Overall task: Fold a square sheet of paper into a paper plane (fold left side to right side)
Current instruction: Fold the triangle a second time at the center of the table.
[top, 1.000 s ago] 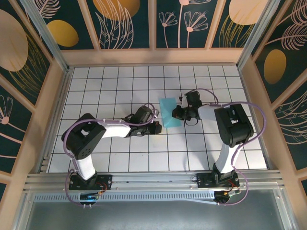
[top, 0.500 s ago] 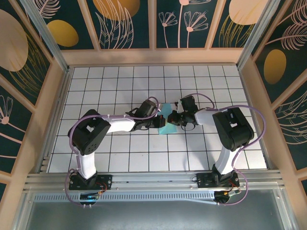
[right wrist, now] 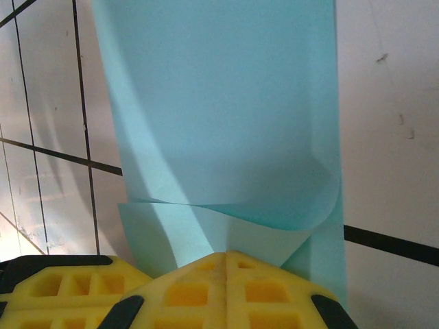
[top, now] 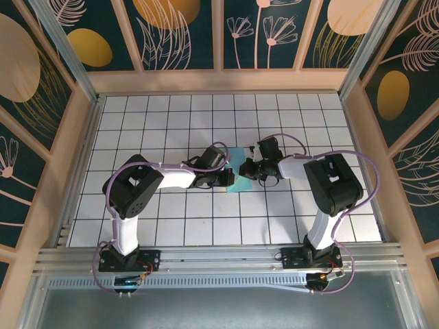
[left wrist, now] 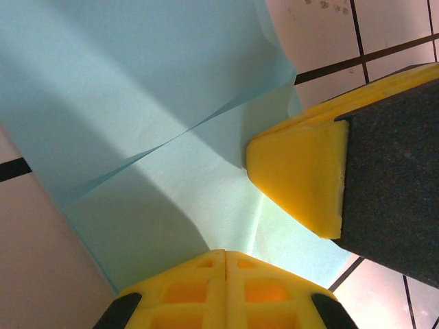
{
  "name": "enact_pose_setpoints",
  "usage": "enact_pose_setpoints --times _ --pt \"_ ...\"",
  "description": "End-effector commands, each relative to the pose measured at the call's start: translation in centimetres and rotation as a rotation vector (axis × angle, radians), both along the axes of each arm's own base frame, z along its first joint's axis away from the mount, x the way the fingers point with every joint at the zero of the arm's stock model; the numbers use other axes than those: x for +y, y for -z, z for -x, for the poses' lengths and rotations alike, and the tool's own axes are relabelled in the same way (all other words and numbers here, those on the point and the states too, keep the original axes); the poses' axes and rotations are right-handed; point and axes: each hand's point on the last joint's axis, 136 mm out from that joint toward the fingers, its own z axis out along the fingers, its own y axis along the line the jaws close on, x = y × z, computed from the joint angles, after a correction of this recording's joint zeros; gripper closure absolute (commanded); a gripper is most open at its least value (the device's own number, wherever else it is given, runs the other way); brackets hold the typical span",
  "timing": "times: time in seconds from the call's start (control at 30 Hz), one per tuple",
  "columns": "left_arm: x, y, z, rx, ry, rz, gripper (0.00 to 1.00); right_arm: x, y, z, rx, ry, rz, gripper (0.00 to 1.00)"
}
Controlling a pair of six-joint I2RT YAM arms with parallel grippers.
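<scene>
The square sheet of paper (top: 239, 156) lies mid-table, turquoise and folded over on itself. In the right wrist view the paper (right wrist: 219, 103) shows an upper layer that lifts and curls above the lower one. A diagonal edge crosses the paper (left wrist: 137, 103) in the left wrist view. My left gripper (top: 230, 179) is shut, its yellow tips (left wrist: 226, 255) resting on the sheet from the left. From the right, my right gripper (top: 248, 169) is shut too, tips (right wrist: 226, 257) down on the lower layer. The two grippers stand close together, with nothing between either pair of jaws.
The table (top: 171, 123) is white grid tiles, boxed in by wooden walls (top: 219, 81) at the back and both sides. A metal rail (top: 219, 257) runs along the near edge by the arm bases. Cables loop off both arms.
My left gripper has swung right from beside the sheet onto it. The right gripper edged left, the paper shifted slightly toward the front and is still largely in view.
</scene>
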Motion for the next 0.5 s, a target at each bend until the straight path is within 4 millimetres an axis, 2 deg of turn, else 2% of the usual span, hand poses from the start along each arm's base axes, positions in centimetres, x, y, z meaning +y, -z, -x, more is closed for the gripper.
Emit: enact_pose_setpoints --times 0.0,0.27,0.33,0.47 --pt "2.8 4.1 1.1 0.065 -0.026 -0.15 1.0 0.1 -0.5 -0.1 -0.002 -0.005 0.011 1.0" --pt "4.0 5.5 1.7 0.088 -0.045 -0.2 1.0 -1.2 -0.8 -1.6 -0.018 0.023 0.014 1.0" --pt "4.8 6.3 2.5 0.111 -0.047 -0.22 1.0 -1.7 -0.7 -2.0 -0.019 0.033 0.018 1.0" --pt "4.8 6.2 2.4 0.106 -0.046 -0.219 1.0 -3.1 -0.2 -2.7 -0.018 0.061 0.029 1.0"
